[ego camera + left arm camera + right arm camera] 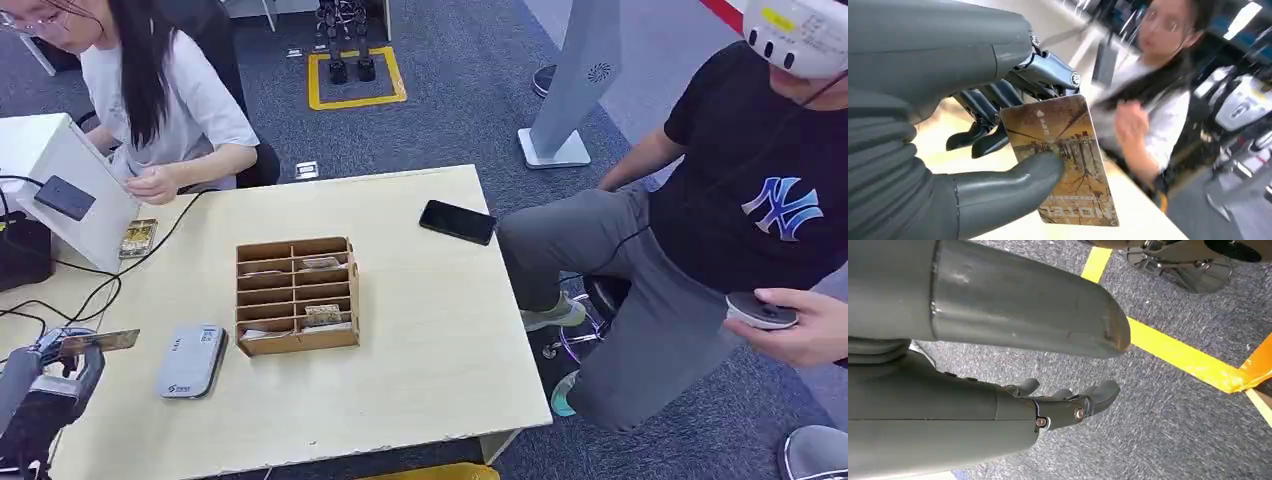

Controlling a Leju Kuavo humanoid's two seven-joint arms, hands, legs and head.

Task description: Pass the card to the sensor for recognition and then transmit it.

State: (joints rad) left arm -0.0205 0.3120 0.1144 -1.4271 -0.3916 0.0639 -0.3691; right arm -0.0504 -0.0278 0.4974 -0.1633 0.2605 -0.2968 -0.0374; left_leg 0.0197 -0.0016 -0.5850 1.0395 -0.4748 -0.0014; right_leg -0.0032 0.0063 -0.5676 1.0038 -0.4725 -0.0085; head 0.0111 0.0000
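My left hand (55, 375) is raised over the table's near left corner and pinches a brown picture card (98, 342) between thumb and fingers. The left wrist view shows that card (1068, 155) close up, with the thumb (1013, 180) pressed on its face. A grey card sensor (190, 360) lies flat on the table just right of the hand. A wooden compartment box (297, 294) with a few cards in it stands mid-table. My right hand (1068, 405) hangs over the carpet, holding nothing, fingers loosely apart.
A white stand with a black reader (65, 197) and cables sits at the far left, another card (137, 237) at its foot. A black phone (457, 221) lies far right on the table. One person (170, 90) sits behind it, another (740, 220) at its right.
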